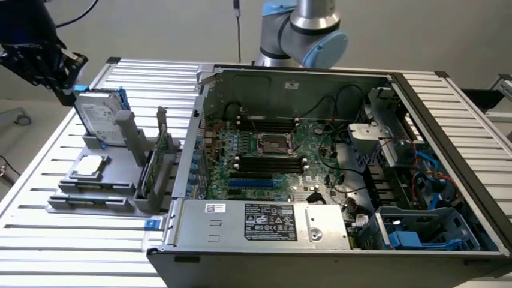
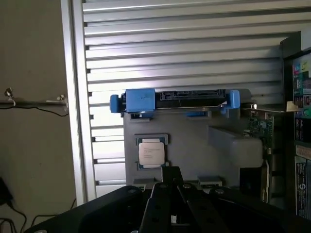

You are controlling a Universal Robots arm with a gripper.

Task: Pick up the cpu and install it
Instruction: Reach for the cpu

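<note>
Hovering empty, my end effector (image 2: 171, 175) had its jaws closed above the cpu (image 1: 90, 167), which lay flat in the grey tray (image 1: 120, 173) at the exterior view's left. I judged it light, stiff and fragile, best gripped by opposite edges.

The cpu (image 1: 90, 166) was a small, flat, square chip with a dull silver top. It lay level, top face up, seated in a recess of the grey holder (image 1: 120, 175).

Slatted metal table (image 1: 72, 243), grey parts holder (image 1: 120, 171), open computer case (image 1: 320, 84)
</note>
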